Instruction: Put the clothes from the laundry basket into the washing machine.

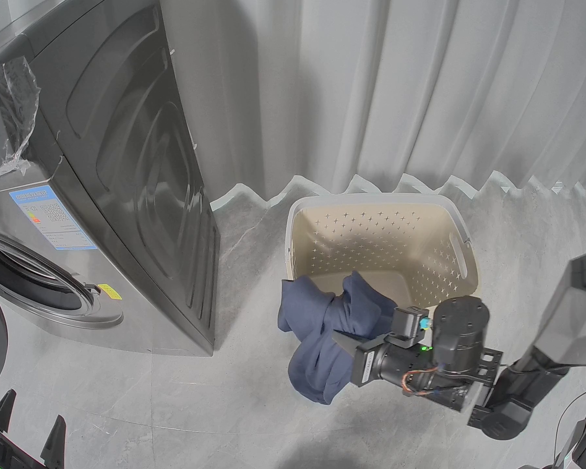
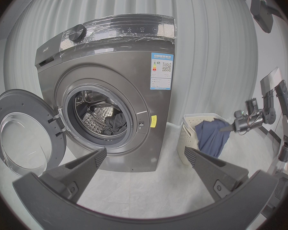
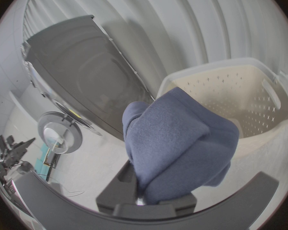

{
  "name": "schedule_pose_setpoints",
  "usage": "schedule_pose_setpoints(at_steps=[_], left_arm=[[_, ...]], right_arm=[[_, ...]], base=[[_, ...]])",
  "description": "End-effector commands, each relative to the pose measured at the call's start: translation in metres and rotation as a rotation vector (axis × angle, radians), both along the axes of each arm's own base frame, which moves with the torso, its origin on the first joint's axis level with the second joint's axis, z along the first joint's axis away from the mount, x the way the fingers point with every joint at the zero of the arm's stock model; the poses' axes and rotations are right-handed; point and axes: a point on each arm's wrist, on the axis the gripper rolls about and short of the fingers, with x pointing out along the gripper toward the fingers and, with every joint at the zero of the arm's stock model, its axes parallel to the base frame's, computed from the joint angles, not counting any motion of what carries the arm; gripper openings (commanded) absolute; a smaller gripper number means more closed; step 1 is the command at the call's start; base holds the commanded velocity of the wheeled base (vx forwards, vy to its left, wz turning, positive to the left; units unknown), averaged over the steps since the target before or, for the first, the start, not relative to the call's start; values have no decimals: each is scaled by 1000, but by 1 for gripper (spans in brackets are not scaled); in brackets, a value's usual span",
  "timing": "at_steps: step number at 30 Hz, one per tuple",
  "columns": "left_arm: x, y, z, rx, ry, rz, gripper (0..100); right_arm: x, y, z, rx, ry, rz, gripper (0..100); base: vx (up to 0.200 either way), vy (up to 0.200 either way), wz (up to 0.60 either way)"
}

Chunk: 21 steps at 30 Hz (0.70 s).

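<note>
Head view: right gripper (image 1: 338, 342) clamps blue garment (image 1: 311, 359) draped over laundry basket (image 1: 379, 198) rim; left gripper (image 1: 32, 415) wide.

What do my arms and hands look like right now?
Left hand: black, with two tapered, pointed fingers carrying ribbed pads. Right hand: dark grey, on a cylindrical black wrist with a small camera block, green and cyan lights and loose copper-coloured wires. The right arm has an angular, light grey shell.

Blue garment (image 1: 322, 340) over cream basket (image 1: 371, 242) rim
</note>
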Motion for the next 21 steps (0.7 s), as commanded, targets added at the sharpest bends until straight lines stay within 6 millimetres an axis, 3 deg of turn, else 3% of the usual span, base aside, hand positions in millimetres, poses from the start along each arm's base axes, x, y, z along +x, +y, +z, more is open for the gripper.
schedule_pose_setpoints(at_steps=[1, 3, 7, 17, 21], left_arm=[[0, 0, -5, 12, 6, -2, 100], [0, 0, -5, 14, 6, -2, 100], [0, 0, -5, 14, 6, -2, 100], [1, 0, -5, 12, 7, -4, 100], [1, 0, -5, 11, 7, -4, 100]], right_arm=[[-57, -34, 67, 124, -174, 122, 0], [-68, -43, 82, 151, -234, 138, 0], [-70, -50, 92, 131, -290, 130, 0], [-73, -50, 86, 102, -292, 154, 0], [-73, -50, 89, 111, -302, 151, 0]], base=[[0, 0, 0], [0, 0, 0], [0, 0, 0], [0, 0, 0], [-200, 0, 0]])
